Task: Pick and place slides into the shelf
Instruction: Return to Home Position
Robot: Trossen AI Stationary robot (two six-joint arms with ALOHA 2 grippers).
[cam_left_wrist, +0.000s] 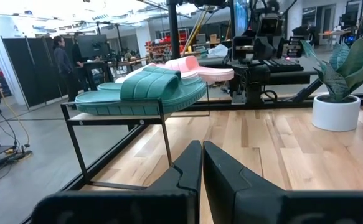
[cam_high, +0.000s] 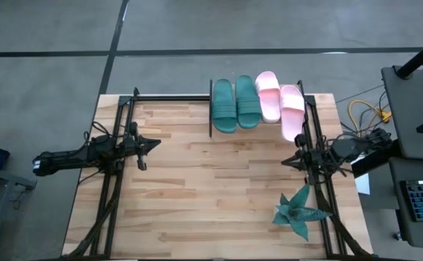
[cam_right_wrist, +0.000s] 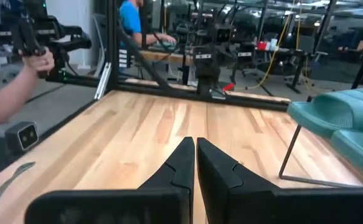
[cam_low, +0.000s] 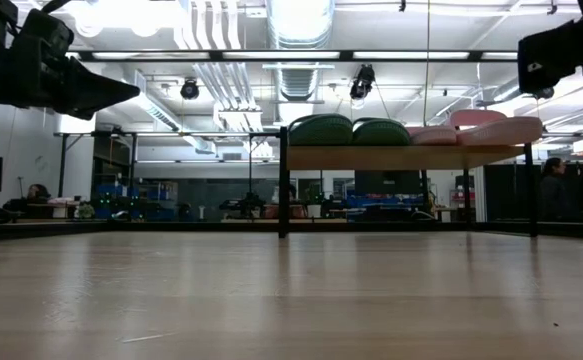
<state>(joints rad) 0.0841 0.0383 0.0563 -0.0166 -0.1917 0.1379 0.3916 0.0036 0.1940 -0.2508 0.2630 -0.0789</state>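
Observation:
Two dark teal slides point(cam_high: 235, 104) and two pale pink slides point(cam_high: 280, 106) lie side by side, soles down, on the small raised shelf point(cam_low: 401, 157) at the table's far edge; they also show in the low view point(cam_low: 351, 131) and the left wrist view point(cam_left_wrist: 150, 90). My left gripper point(cam_high: 155, 143) is shut and empty above the table's left side. My right gripper point(cam_high: 285, 161) is shut and empty above the right side, near the shelf's right end.
A teal spiky plant point(cam_high: 298, 210) in a white pot point(cam_left_wrist: 335, 112) stands at the near right. Black frame rails point(cam_high: 117, 181) run along both table sides. A person's arm point(cam_right_wrist: 13, 87) shows beyond the table's left side. Bare wood lies in the middle.

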